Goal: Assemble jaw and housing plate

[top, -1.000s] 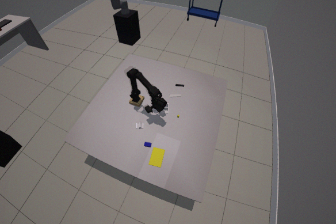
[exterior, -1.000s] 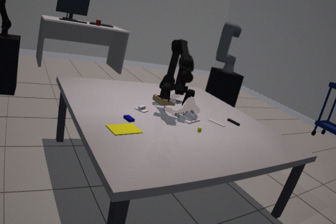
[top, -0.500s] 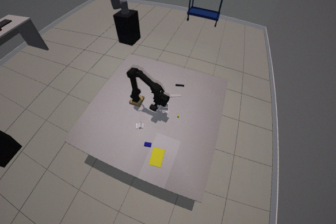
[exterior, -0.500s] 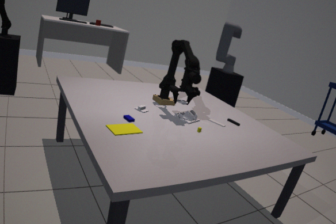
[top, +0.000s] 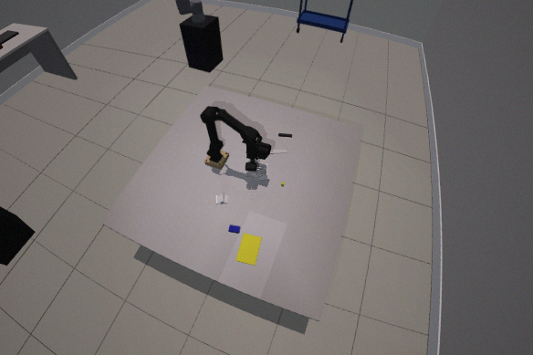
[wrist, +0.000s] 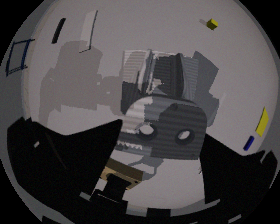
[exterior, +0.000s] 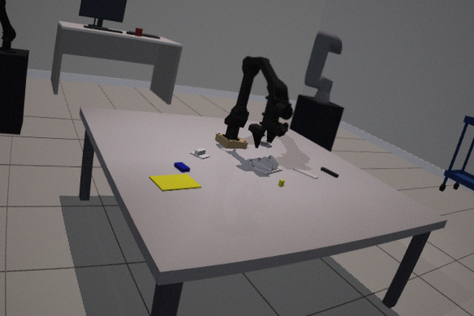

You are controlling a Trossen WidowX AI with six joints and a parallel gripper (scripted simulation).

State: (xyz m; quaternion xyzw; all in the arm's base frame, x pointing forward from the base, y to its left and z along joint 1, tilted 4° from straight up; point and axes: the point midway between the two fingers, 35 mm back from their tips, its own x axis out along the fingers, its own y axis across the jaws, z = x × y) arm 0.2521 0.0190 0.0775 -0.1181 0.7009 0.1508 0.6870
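Observation:
My gripper (top: 256, 167) (exterior: 264, 144) (wrist: 164, 129) is shut on the grey housing plate (exterior: 266, 145) (wrist: 166, 146), a rounded plate with two round holes. It holds the plate up off the table, near the base assembly. The base assembly (top: 263, 172) (exterior: 265, 166) (wrist: 133, 75) is a pale square base with upright ribbed jaw parts on it. In the wrist view it shows just beyond the plate, partly covered by it and by shadow. The pins, the stubs and whether the teeth mesh cannot be made out.
A small white stand (top: 222, 199) (exterior: 200, 153) sits nearer the blue block (top: 235, 229) (exterior: 182, 166) (wrist: 248, 143) and yellow sheet (top: 249, 249) (exterior: 175, 182) (wrist: 262, 121). A yellow cube (top: 282, 183) (exterior: 281, 183) (wrist: 212, 24), white strip (exterior: 305, 173) and black bar (top: 285, 135) (exterior: 329, 172) lie around the assembly.

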